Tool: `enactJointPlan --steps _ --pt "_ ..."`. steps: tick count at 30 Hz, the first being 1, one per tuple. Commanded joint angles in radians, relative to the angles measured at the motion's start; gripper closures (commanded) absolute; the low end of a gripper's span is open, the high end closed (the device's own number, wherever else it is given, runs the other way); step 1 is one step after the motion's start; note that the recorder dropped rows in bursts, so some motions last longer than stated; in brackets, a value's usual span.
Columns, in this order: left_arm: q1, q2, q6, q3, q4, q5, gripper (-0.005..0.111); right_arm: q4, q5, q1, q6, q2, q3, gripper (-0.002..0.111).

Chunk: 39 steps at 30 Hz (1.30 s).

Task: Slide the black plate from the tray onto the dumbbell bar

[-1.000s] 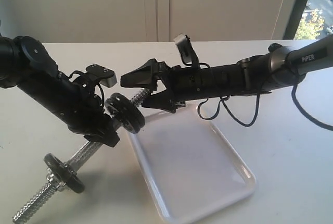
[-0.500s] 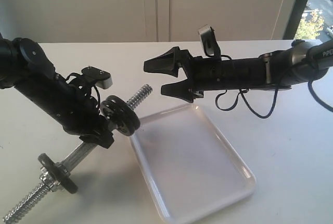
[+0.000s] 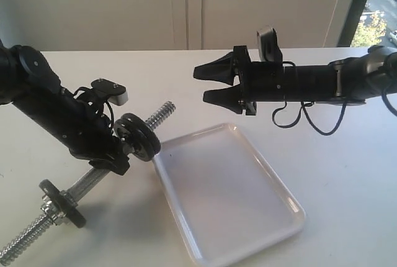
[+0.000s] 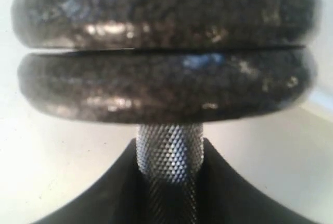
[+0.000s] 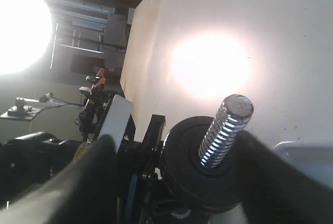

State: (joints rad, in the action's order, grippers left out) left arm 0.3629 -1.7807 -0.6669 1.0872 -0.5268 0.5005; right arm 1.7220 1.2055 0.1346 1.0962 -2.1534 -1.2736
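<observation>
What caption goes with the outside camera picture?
Left gripper holds the dumbbell bar, black plate on it; right gripper open, off the tray.

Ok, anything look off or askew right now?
Nothing spilled or damaged. The dumbbell bar slants in the left gripper, one end raised, with the black plate flush against a second disc there and bare thread beyond, no nut showing. The tray holds nothing; the right gripper hangs open.

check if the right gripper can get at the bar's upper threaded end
Probably yes. The right gripper is open, empty and faces the upper end of the bar across open air. The left gripper grips the bar below the discs, leaving that end bare.
</observation>
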Motion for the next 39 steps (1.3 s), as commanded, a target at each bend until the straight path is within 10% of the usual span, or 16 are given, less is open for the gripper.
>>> enactJointPlan --steps 1,2,39 --pt "-0.001 0.046 -0.001 0.020 -0.071 -0.014 0.107 -0.064 0.016 -0.029 -0.036 0.022 -0.004 0.096" --pt "-0.001 0.046 -0.001 0.020 -0.071 -0.014 0.107 -0.087 0.016 -0.033 -0.018 0.032 -0.004 0.109" --pt "-0.001 0.046 0.147 -0.015 0.080 -0.070 0.107 -0.479 -0.196 -0.065 0.070 1.255 0.304 0.108"
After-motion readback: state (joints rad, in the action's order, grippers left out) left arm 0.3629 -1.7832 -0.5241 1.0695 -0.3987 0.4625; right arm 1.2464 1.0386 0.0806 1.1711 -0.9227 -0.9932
